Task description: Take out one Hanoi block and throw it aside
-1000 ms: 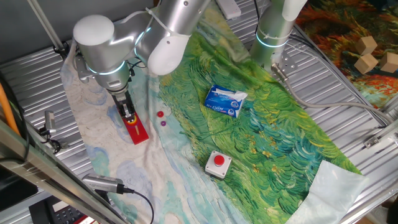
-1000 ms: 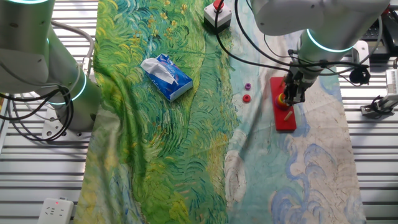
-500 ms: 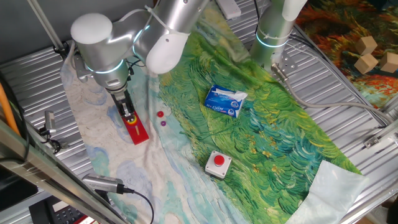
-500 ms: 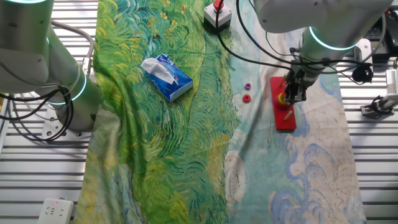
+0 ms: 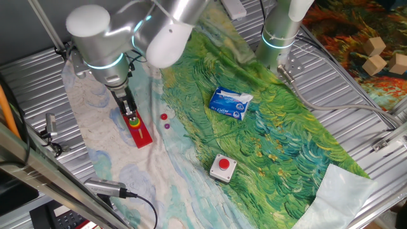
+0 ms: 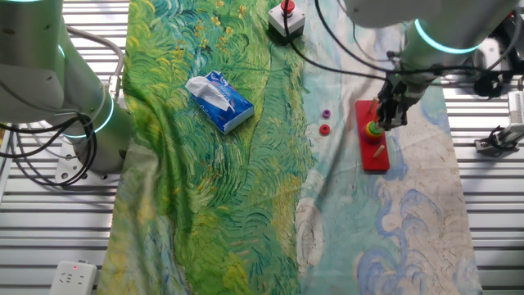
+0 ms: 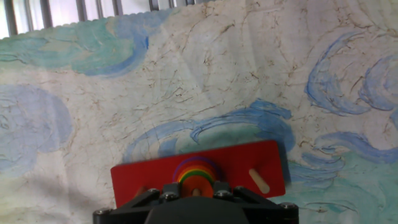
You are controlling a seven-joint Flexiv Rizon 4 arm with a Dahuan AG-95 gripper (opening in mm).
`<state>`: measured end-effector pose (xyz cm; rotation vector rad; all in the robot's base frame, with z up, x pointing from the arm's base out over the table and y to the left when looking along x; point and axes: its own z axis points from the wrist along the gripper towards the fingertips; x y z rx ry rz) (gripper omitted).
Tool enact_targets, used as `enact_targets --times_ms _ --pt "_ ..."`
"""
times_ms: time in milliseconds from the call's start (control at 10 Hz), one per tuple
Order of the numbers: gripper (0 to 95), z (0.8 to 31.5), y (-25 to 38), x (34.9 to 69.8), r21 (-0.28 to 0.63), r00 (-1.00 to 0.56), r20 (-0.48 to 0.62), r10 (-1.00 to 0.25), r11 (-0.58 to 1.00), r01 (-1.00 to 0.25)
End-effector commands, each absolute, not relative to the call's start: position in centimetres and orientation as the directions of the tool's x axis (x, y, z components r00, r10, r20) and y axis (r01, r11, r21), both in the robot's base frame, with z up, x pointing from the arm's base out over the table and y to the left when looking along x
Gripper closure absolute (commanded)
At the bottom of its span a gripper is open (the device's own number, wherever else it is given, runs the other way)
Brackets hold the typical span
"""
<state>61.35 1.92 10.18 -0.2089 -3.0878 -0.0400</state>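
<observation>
Red base (image 6: 373, 146) carries one disc stack; two discs lie loose; hand (image 6: 385, 121) state unclear.

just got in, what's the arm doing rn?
The gripper is right over the disc stack on the red base, which lies on the pale end of the cloth. Two small discs already lie loose on the cloth beside the base: an orange-red one and a purple one. Whether the fingers have closed on a disc cannot be told from these views. The tissue pack and the red button box sit apart, untouched.
</observation>
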Motion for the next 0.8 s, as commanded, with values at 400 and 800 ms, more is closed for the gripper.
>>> enact_targets --times_ms 400,800 --pt "95.0 11.1 1.4 60.9 -0.004 -0.992 0.093 0.083 0.997 0.083" --pt "95.0 10.9 -2.1 59.1 -0.013 -0.995 0.099 -0.013 1.000 -0.014"
